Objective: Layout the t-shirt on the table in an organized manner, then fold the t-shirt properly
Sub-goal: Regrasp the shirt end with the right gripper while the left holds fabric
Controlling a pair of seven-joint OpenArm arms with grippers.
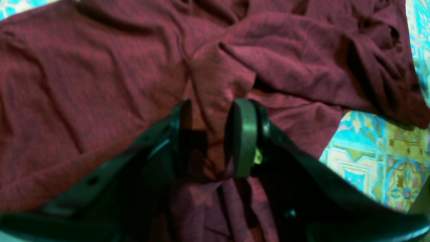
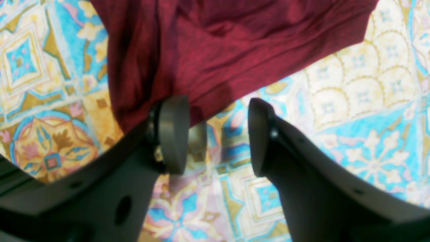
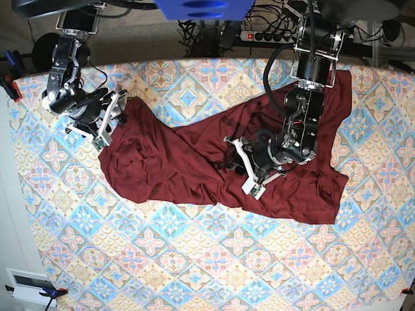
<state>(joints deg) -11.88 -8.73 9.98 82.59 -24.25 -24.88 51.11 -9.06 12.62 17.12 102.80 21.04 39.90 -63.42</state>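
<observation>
Shirt (image 3: 194, 165) is a rumpled heap on the desk (image 3: 194, 272), nowhere near folded. Left tool (image 1: 210, 134) straddles a fold, grip unclear; right tool (image 2: 218, 134) spread, empty.

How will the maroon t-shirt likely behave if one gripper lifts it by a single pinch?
Probably floppy: the t-shirt lies in soft wrinkles and overlapping folds on the table. It would likely drape and bunch rather than hold shape, as the ridge of cloth between the left gripper's jaws suggests. It looks light and unlikely to slip off.
</observation>
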